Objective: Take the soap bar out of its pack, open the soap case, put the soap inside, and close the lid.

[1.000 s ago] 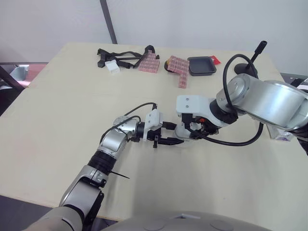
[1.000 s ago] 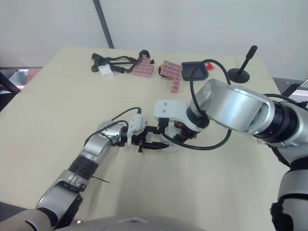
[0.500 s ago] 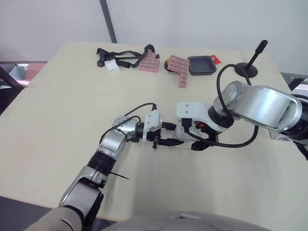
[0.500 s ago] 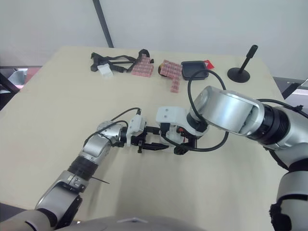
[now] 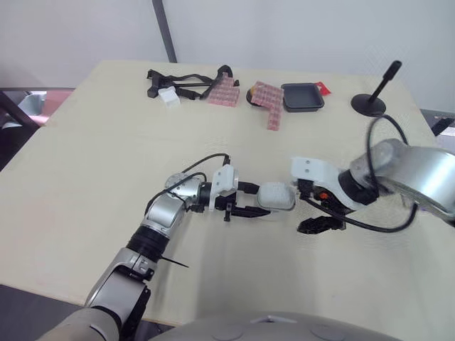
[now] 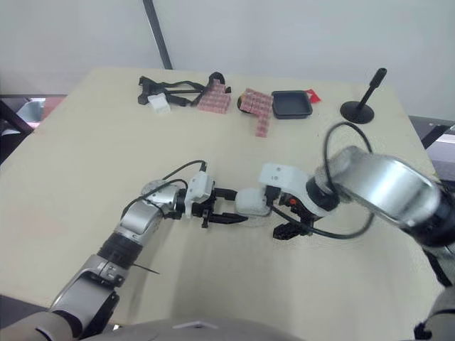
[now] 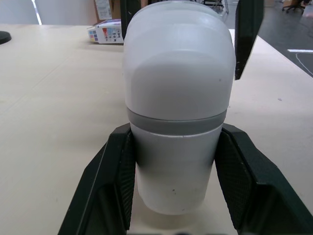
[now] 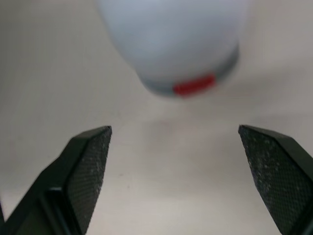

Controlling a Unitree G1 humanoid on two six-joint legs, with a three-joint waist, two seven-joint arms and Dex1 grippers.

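1. The pale wooden table (image 5: 85, 156) stretches ahead of me, and both my arms reach over its middle.
2. My left gripper (image 5: 257, 199) points toward my right side. Its two black fingers (image 7: 115, 181) clamp the soap case from either side, so these jaws are closed on it.
3. My right gripper (image 8: 173, 129) sits just right of the case, near it but apart from it. Its fingers (image 8: 88, 161) stand wide apart with nothing between them, only bare tabletop.
4. The soap case (image 5: 276, 197) is a rounded white box with a grey band around its seam, and its lid is shut. It lies low on the table between my two grippers; I cannot tell whether it rests on the wood.
5. A tangle of black straps (image 5: 181, 82) lies at the far edge, on my left.
6. Pink patterned packets (image 5: 269, 99) lie beside the straps, toward the far middle.
7. A black tray (image 5: 302, 96) sits just right of the packets.
8. A black stand (image 5: 373, 96) rises at the far right corner.
9. A small white block (image 5: 168, 98) lies by the straps.
10. A small red mark (image 8: 194, 84) shows on the case's end facing my right gripper.
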